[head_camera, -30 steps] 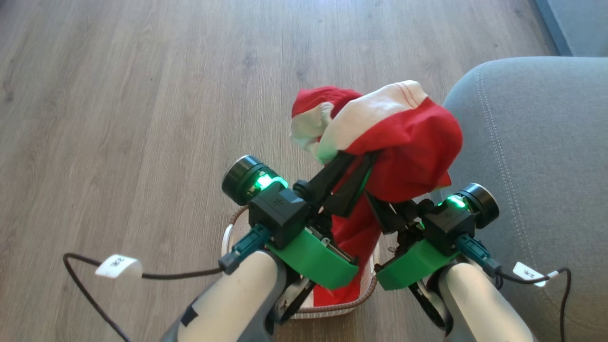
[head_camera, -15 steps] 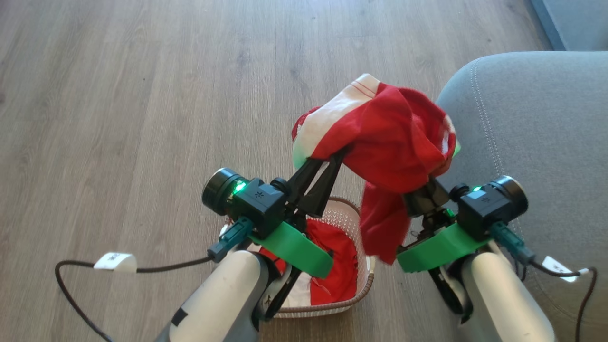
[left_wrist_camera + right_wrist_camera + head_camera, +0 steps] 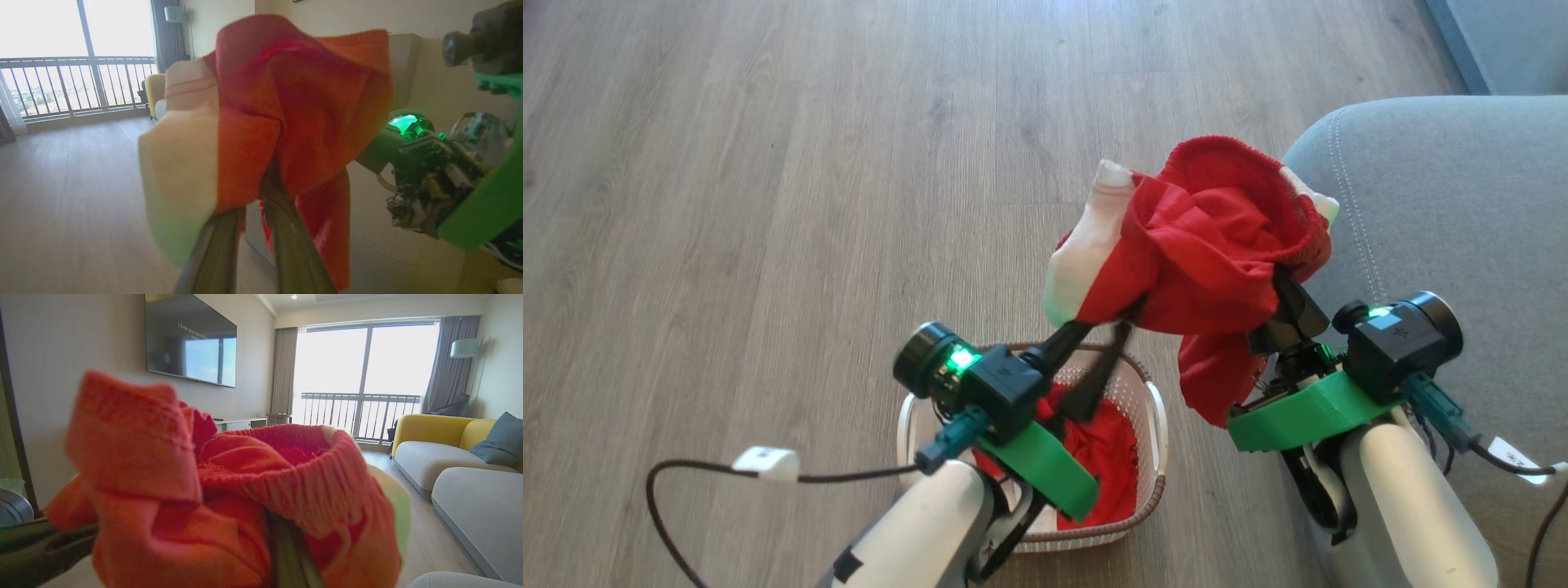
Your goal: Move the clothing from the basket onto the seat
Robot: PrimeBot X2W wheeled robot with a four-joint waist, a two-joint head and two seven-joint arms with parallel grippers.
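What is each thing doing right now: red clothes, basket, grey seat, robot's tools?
Lifted garment: bunched up, held in the air beside the seat.
Left tool: opening, letting go of the lifted garment.
Right tool: shut on the lifted garment.
Basket: upright on the floor, red clothes inside.
Seat: no clothes lying on the part in view.

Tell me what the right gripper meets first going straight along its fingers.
The red clothing that the right gripper is shut on, bunched over its tips; beyond, the way looks free, though cloth hides much.
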